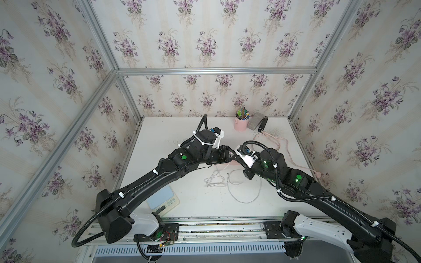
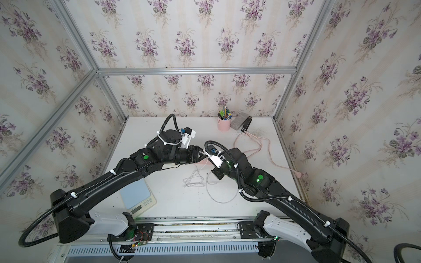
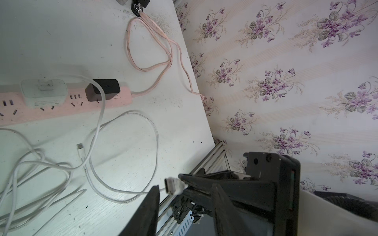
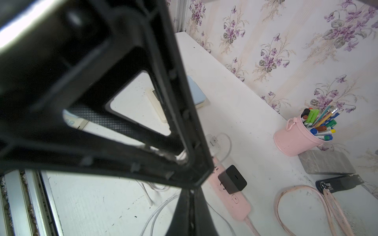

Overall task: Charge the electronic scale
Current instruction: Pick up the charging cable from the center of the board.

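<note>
**White table, plug lifted, scale not yet wired**

Flowered walls close in a white table (image 1: 196, 206), and above its middle the two arms meet tip to tip. The right gripper (image 3: 186, 183) is clamped on the white body of a flat metal plug (image 3: 170, 185), which it holds clear of the table. The left gripper (image 1: 232, 155) has its jaws apart. In the left wrist view one of its fingers (image 3: 152, 206) is just beside the plug without touching it, so it grasps nothing.

From the plug a white cable (image 3: 157, 141) trails down into loops on the table. Beyond the loops lies a pink power strip (image 3: 67, 106) carrying a white charger (image 3: 44, 93) and a black charger (image 3: 102, 90). A small loose plug end (image 3: 80, 147) rests on the table nearby.

The scale (image 1: 163, 198) sits at the near edge, partly under the left arm and well apart from both grippers. No cable is seen reaching it.

By my reading the job is early. One plug is picked up, perhaps for a handover. Joining the cable to the scale and to a charger is left to do.
</note>
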